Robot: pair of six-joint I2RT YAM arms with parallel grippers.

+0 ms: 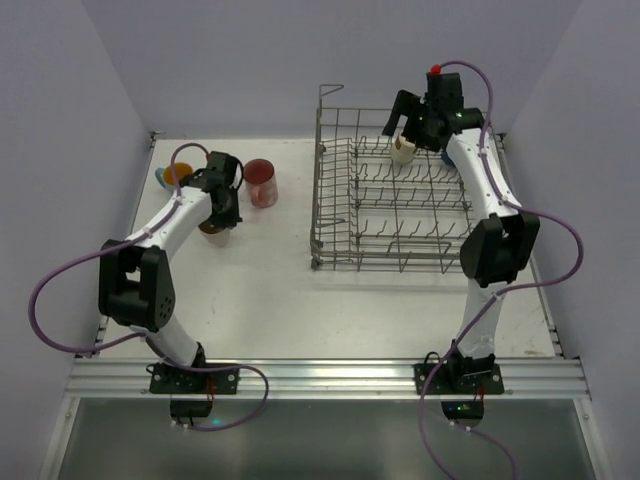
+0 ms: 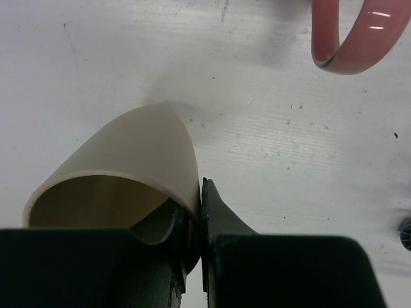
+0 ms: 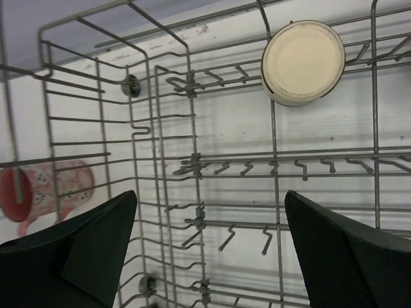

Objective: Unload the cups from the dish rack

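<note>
The grey wire dish rack stands at the right of the table. An upside-down beige cup sits on prongs near the middle of its far side and also shows in the right wrist view. My right gripper hovers just above that cup, open and empty. My left gripper is shut on the rim of another beige cup, with one finger inside and one outside, low at the table on the left. A pink-red mug and a light blue mug with an orange inside stand nearby.
The rack's tall grid sides and rows of prongs surround the space under my right gripper. The pink mug stands just beyond the held cup. A small patch of dark blue shows beside the right arm. Walls close in the table.
</note>
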